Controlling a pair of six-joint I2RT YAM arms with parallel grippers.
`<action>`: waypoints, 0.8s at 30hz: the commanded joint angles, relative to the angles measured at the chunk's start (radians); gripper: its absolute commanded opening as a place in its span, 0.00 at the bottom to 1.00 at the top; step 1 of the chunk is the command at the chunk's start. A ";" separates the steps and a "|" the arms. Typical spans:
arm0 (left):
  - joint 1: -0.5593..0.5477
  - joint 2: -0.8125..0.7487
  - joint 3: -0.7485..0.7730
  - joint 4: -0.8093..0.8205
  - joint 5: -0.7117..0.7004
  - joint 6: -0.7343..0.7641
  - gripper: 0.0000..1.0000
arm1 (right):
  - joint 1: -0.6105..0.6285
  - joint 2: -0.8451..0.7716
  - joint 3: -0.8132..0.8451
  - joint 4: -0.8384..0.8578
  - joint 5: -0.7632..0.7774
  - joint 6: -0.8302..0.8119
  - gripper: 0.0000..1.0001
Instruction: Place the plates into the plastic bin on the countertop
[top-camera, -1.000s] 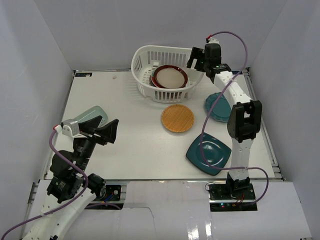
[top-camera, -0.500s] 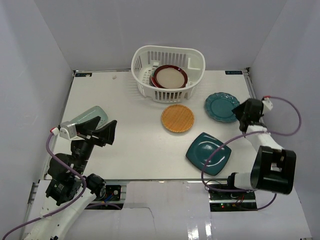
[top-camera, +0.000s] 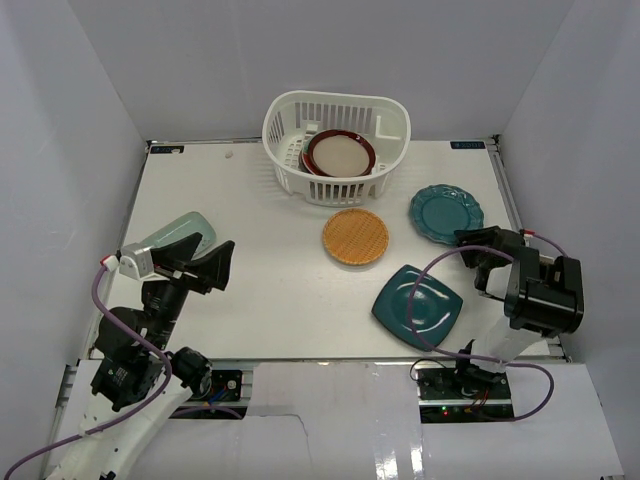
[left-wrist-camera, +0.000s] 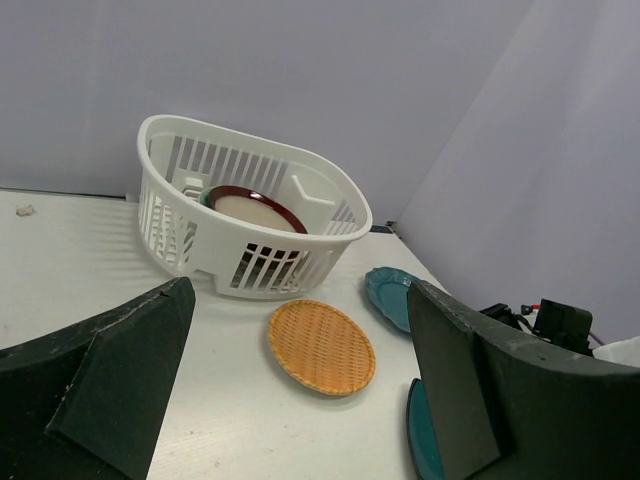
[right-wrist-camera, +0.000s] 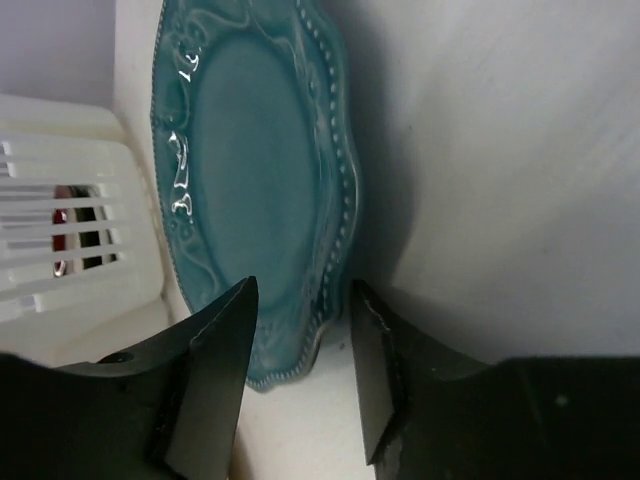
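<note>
The plastic bin (top-camera: 335, 140) stands at the back of the countertop (top-camera: 260, 290) with a red-rimmed beige plate (top-camera: 340, 155) leaning inside. On the white top lie an orange woven plate (top-camera: 355, 236), a teal scalloped plate (top-camera: 446, 213) and a dark teal square plate (top-camera: 418, 306). A pale green oblong plate (top-camera: 180, 228) lies at the left, partly hidden. My right gripper (right-wrist-camera: 302, 290) is low at the scalloped plate (right-wrist-camera: 250, 180), jaws partly open astride its near rim, not pressing it. My left gripper (left-wrist-camera: 300, 290) hovers wide open and holds nothing.
Pale grey walls close in the back and both sides. The right arm (top-camera: 535, 295) is folded low by the right edge, its purple cable looping over the square plate. The bin's slotted wall (right-wrist-camera: 60, 230) shows just past the scalloped plate.
The right arm swung from the bin down to the right side and dropped to the scalloped plate's near rim, its jaws narrowing. The left arm has not moved.
</note>
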 joint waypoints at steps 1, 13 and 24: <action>-0.005 0.014 -0.003 -0.005 0.010 0.005 0.98 | -0.003 0.151 0.040 0.181 -0.074 0.144 0.47; -0.004 0.037 -0.001 -0.007 0.018 0.003 0.98 | 0.001 -0.259 -0.026 0.203 0.050 0.118 0.08; -0.004 0.054 -0.004 -0.002 0.027 0.002 0.98 | 0.222 -0.448 0.399 -0.107 0.004 -0.155 0.08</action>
